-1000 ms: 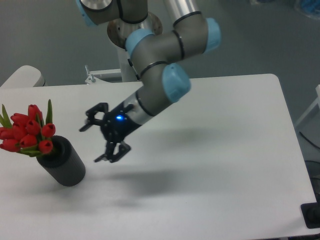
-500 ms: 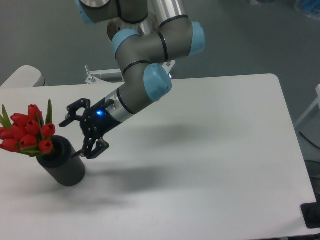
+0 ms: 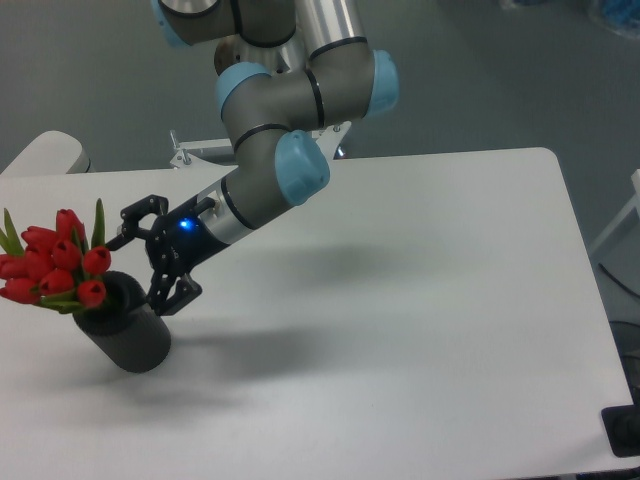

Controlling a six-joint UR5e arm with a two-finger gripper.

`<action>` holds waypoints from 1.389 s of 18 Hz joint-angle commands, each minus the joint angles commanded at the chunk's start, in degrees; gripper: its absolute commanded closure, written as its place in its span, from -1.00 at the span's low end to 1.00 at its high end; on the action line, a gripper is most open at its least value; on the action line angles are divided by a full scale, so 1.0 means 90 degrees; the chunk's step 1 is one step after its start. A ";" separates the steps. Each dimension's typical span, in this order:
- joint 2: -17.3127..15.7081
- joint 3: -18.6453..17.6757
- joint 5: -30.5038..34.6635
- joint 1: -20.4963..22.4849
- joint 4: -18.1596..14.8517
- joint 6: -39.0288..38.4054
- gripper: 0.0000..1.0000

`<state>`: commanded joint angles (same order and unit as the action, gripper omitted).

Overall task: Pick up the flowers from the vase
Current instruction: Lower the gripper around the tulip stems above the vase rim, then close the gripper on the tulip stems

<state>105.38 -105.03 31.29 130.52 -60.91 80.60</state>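
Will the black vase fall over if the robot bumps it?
Probably not easily: the vase looks squat and thick-walled, so likely heavy. Its smooth sides might slide on the white table. The flowers lean left, and the open gripper sits just right of them.

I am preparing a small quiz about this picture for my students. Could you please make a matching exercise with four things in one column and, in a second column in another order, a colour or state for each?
Column 1:
1. flowers
2. vase
3. gripper
4. table

Column 2:
A. matte black, standing near the left edge of the table
B. open, fingers spread, just right of the flowers
C. white, with a shadow under the arm
D. red buds with green leaves, sitting in the vase

Right pairs: 1-D, 2-A, 3-B, 4-C
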 joint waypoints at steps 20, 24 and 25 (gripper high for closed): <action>0.0244 0.0048 -0.0283 -0.0343 0.0967 -0.0664 0.64; 0.0235 0.0205 -0.0283 -0.0304 0.0967 -0.0664 0.93; 0.0225 0.0234 -0.0283 -0.0294 0.0967 -0.0664 0.94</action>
<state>107.40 -102.92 28.74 127.88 -52.21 74.62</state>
